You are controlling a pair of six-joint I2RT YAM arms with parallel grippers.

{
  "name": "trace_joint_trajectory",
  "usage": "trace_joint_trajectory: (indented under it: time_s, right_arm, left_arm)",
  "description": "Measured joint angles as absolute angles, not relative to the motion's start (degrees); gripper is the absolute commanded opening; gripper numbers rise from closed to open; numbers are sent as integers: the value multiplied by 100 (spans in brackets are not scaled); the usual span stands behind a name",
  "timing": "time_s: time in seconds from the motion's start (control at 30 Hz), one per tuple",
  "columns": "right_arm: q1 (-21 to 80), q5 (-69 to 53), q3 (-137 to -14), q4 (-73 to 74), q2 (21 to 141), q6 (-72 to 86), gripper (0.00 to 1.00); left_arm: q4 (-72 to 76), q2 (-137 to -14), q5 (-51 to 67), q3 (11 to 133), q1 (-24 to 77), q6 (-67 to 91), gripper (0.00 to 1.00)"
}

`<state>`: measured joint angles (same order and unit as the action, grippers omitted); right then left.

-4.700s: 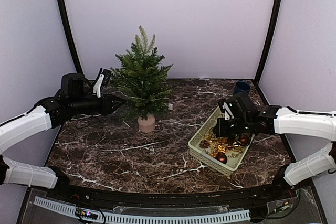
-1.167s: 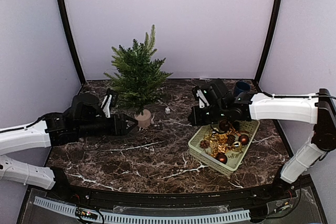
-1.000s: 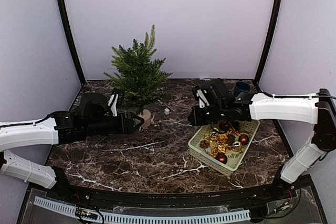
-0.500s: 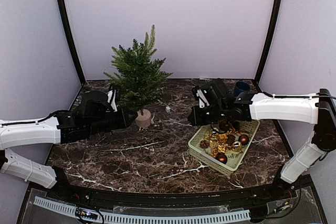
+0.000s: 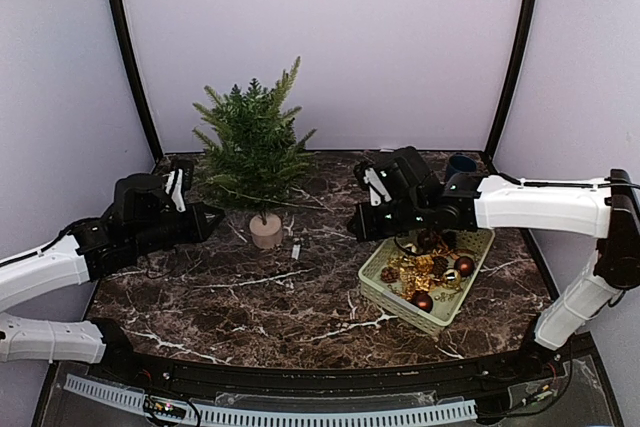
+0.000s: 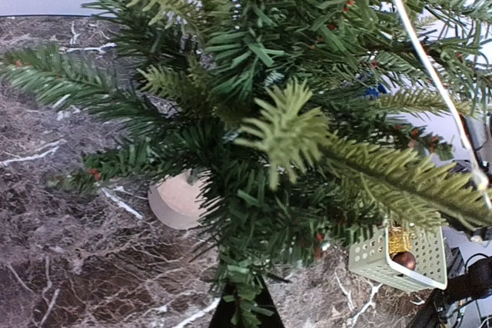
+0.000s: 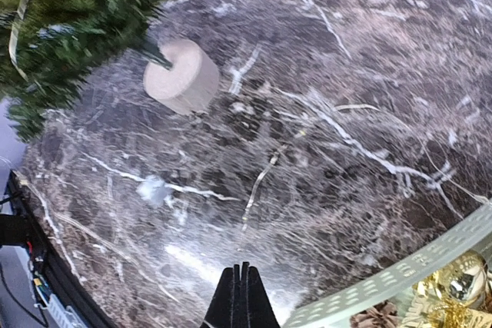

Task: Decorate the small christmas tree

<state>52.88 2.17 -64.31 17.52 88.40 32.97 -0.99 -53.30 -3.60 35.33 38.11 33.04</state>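
Note:
The small christmas tree (image 5: 250, 142) stands in its beige pot (image 5: 265, 232) at the back left, roughly upright. My left gripper (image 5: 212, 215) is at its left side, shut on a low branch tip (image 6: 246, 309). A thin pale string (image 5: 300, 205) runs from the tree's branches to my right gripper (image 5: 353, 228), which is shut on it above the table. The string also shows in the left wrist view (image 6: 430, 74) and the right wrist view (image 7: 265, 178). The pot (image 7: 181, 76) lies ahead of the right gripper (image 7: 245, 270).
A pale perforated basket (image 5: 375, 292) at the right holds brown balls (image 5: 422, 300) and gold tinsel (image 5: 425, 269). A small white piece (image 5: 296, 247) lies on the table in front of the pot. A blue cup (image 5: 461, 163) stands at the back right.
My left gripper has drawn back to the left, and the tree stands slightly further left. The small white piece has moved forward. My right gripper has shifted slightly left.

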Motion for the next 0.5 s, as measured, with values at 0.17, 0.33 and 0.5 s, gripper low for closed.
trace_joint_trajectory:
  time_s: [0.17, 0.33, 0.5]
  right_arm:
    - [5422, 239, -6845, 1874, 8840, 3205, 0]
    - [5476, 270, -7087, 2012, 8842, 3173, 0]
    - [5476, 309, -7264, 2123, 8842, 3170, 0]
  left_arm:
    - [-250, -5098, 318, 3402, 3063, 2670, 0]
    - [-342, -5061, 904, 3376, 2585, 2108, 0]
    - [-346, -5133, 1339, 3371, 2215, 1739, 0]
